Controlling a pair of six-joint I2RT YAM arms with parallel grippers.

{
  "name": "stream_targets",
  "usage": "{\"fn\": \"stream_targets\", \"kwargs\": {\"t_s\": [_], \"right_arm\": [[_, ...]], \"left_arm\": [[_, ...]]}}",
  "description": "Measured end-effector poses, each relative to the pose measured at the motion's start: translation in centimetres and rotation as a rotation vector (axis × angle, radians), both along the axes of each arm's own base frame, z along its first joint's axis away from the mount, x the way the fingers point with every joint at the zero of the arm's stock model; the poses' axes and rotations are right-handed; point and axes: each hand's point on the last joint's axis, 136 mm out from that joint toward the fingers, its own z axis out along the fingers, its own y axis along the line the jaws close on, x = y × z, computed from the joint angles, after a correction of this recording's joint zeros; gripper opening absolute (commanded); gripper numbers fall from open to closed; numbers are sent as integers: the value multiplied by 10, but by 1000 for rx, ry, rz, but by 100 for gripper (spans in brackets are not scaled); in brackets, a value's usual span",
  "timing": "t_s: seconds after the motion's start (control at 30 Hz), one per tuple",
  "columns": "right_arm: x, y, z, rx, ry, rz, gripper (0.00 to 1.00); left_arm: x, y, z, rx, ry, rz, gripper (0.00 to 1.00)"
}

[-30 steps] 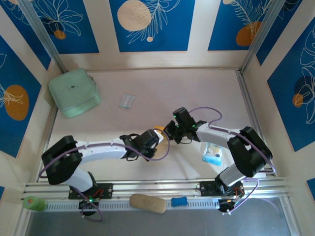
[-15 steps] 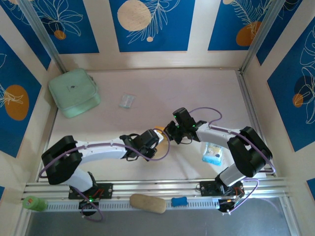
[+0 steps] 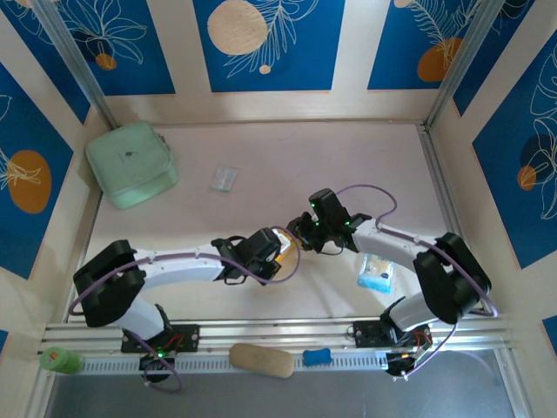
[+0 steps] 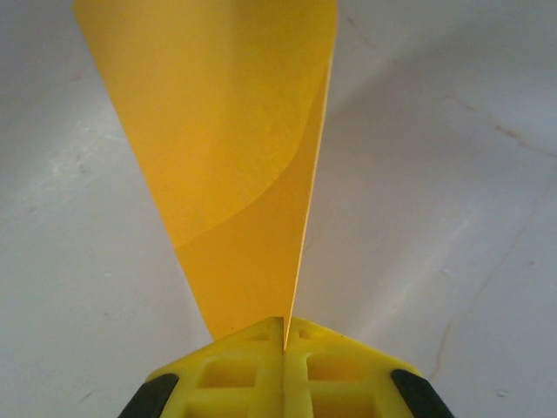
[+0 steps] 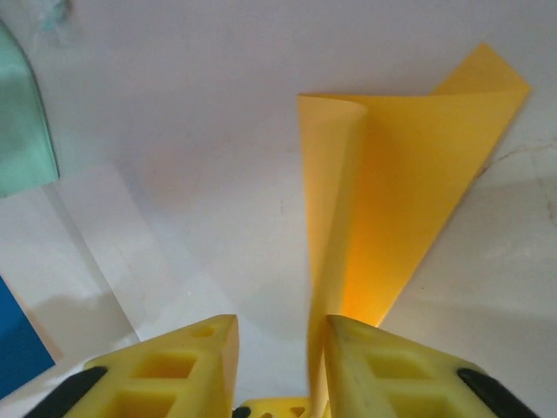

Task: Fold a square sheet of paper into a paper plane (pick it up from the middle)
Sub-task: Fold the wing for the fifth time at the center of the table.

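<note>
The square sheet of paper [image 4: 235, 157], widening forward over open counter [image 4: 435, 218], is clenched by the left end effector [image 4: 285, 340]. The right end effector [image 5: 278, 335] is released at its edge.

The square sheet of paper [image 4: 235, 157] is thin, plain orange-yellow, and not flat: it is folded over into a narrower shape with one sharp, straight crease along its side. Its narrow end is pinched between the closed jaws of the left gripper [image 4: 285, 329], and from there it widens out over the pale table [image 4: 452, 218]. In the right wrist view it stands on edge. One layer curls at the top, and the lower part sits between the parted jaws of the right gripper [image 5: 278, 331].
</note>
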Motion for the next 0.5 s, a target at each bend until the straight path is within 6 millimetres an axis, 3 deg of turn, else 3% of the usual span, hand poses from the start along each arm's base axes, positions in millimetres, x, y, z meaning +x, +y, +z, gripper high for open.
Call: {"fn": "stream_targets", "kwargs": {"t_s": [0.07, 0.23, 0.5], "right_arm": [[0, -3, 7, -5, -26, 2, 41], [1, -11, 23, -8, -80, -16, 41], [-5, -23, 12, -41, -57, -31, 42]], "left_arm": [[-1, -4, 1, -33, 23, -6, 0], [-2, -9, 2, -113, 100, -6, 0], [-2, -10, 0, -197, 195, 10, 0]]}}
